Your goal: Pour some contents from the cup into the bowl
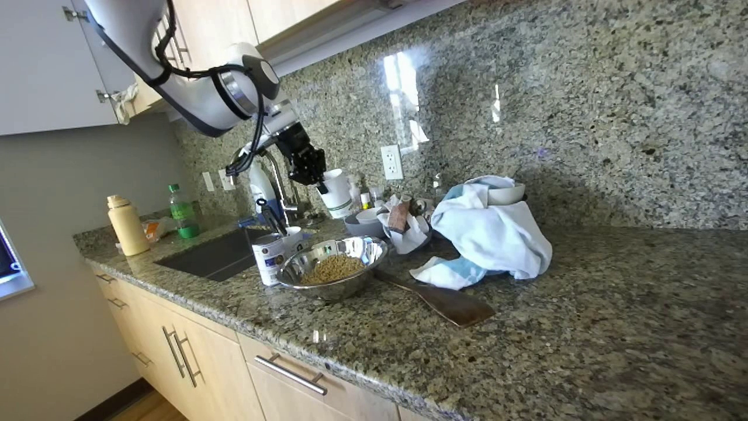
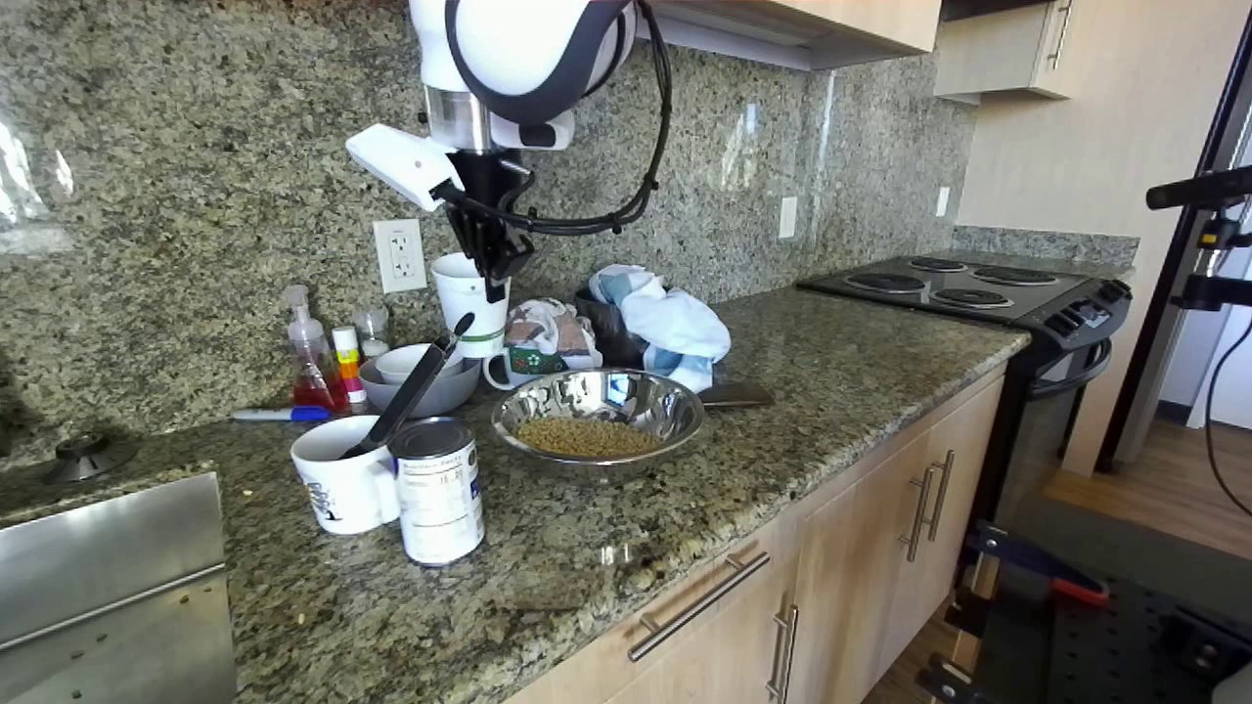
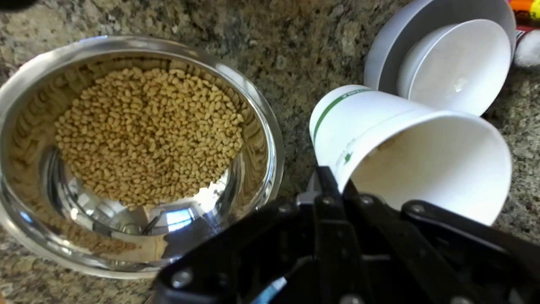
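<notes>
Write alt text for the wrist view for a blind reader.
A black gripper pinches a green-striped white cup by its rim, right of a shiny metal bowl holding tan grains. At upper right, a small white bowl sits inside a grey bowl on the speckled counter.

Wrist view, 3 o'clock of centre: on the white cup [image 3: 409, 147], near its base end at the cup's 11 o'clock, I read TABLE in faint capitals. At the cup's 9 o'clock I log a small green mark [image 3: 348, 158], adjoining print illegible. In an exterior view, 8 o'clock of centre: the can [image 2: 440, 494] carries print too small for me to read.
</notes>
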You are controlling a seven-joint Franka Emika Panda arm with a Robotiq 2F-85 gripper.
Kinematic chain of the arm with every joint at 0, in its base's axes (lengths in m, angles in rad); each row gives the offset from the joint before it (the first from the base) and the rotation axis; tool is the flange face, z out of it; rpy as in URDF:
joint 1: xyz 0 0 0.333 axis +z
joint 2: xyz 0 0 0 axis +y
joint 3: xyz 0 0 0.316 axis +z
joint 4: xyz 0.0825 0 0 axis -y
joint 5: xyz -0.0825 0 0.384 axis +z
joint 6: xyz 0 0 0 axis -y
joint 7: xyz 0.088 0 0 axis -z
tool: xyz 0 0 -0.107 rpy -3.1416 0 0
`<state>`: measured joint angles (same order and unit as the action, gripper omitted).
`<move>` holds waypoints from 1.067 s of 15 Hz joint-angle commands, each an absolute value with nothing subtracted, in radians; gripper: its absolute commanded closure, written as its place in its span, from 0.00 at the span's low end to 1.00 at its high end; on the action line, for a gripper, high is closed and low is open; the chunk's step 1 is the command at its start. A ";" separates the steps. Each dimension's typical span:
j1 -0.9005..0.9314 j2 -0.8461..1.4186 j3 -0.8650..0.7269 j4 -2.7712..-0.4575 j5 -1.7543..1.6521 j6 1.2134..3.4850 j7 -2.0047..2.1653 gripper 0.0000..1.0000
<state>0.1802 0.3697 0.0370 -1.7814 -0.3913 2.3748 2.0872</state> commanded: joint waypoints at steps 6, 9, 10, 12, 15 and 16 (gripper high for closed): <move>0.210 0.360 0.033 -1.790 -0.273 2.425 2.024 0.99; 0.218 0.369 0.034 -1.781 -0.252 2.411 1.993 0.99; 0.220 0.375 0.034 -1.776 -0.247 2.403 1.982 0.99; 0.224 0.385 0.033 -1.772 -0.241 2.397 1.963 0.99; 0.228 0.402 0.031 -1.769 -0.237 2.394 1.944 0.99; 0.228 0.409 0.031 -1.767 -0.235 2.393 1.935 0.99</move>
<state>0.2198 0.3958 0.0381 -1.7800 -0.2663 2.4066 1.9745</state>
